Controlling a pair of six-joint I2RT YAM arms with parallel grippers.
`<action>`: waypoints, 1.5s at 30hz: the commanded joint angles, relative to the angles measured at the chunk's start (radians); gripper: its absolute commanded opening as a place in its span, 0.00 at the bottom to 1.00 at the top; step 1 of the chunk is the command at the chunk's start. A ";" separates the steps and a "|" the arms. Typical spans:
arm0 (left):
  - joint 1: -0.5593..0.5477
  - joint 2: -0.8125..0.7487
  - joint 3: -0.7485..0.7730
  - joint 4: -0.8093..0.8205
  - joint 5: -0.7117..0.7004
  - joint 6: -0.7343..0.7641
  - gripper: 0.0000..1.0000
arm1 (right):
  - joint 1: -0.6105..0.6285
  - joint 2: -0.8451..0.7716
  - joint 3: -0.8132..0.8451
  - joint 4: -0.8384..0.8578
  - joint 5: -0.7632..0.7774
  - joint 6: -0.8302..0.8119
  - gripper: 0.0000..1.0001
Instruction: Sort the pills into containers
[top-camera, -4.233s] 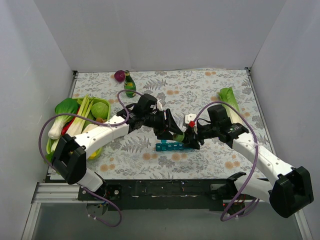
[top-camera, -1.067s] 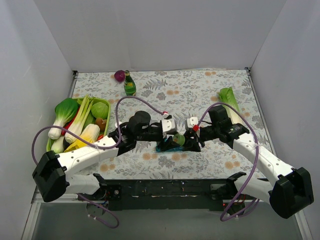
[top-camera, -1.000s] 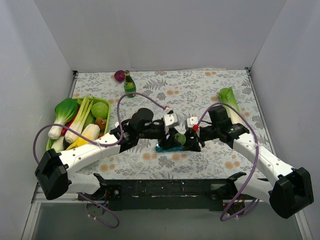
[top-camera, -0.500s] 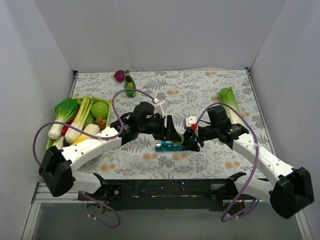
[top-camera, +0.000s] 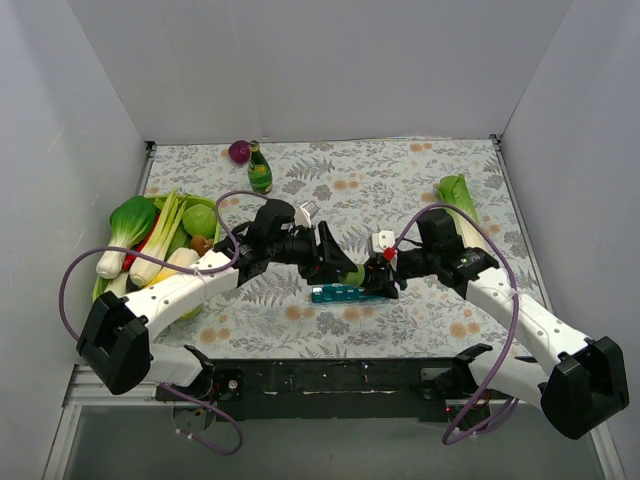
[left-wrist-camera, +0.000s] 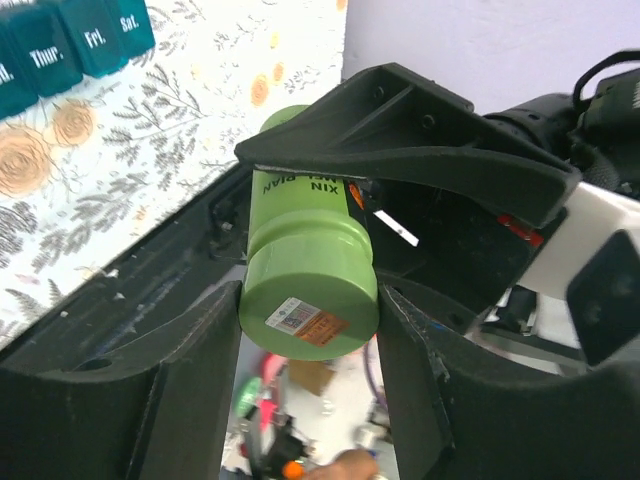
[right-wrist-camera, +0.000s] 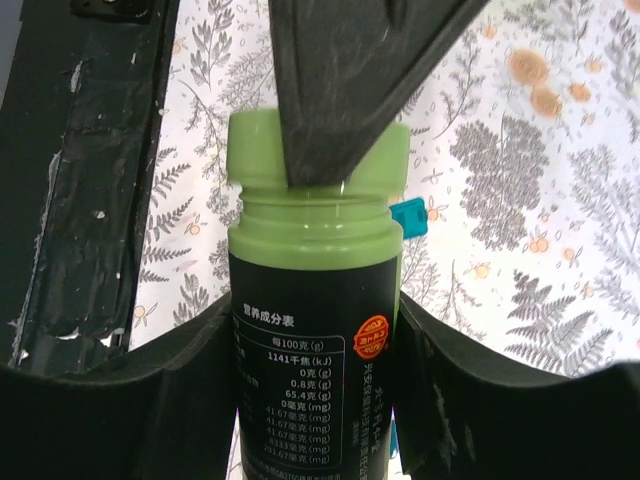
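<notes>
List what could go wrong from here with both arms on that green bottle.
1. Spill: the left gripper is on the cap and the right gripper is on the body of the green bottle, which looks roughly sideways. If the cap comes off, pills may scatter on the table.
2. All but one of the pill organiser lids look closed, so nothing can go in those.
3. The two grippers' fingers crowd together at the cap, so a twist could make them collide.
</notes>
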 joint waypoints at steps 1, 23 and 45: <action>0.039 -0.013 -0.027 0.091 0.120 -0.239 0.00 | -0.005 -0.020 0.017 -0.041 0.023 -0.020 0.01; 0.186 -0.013 -0.024 -0.385 -0.585 0.432 0.00 | -0.022 -0.043 0.002 -0.041 0.075 -0.020 0.01; 0.232 0.363 0.194 -0.404 -0.813 0.644 0.80 | -0.062 -0.075 -0.015 -0.032 0.050 -0.008 0.03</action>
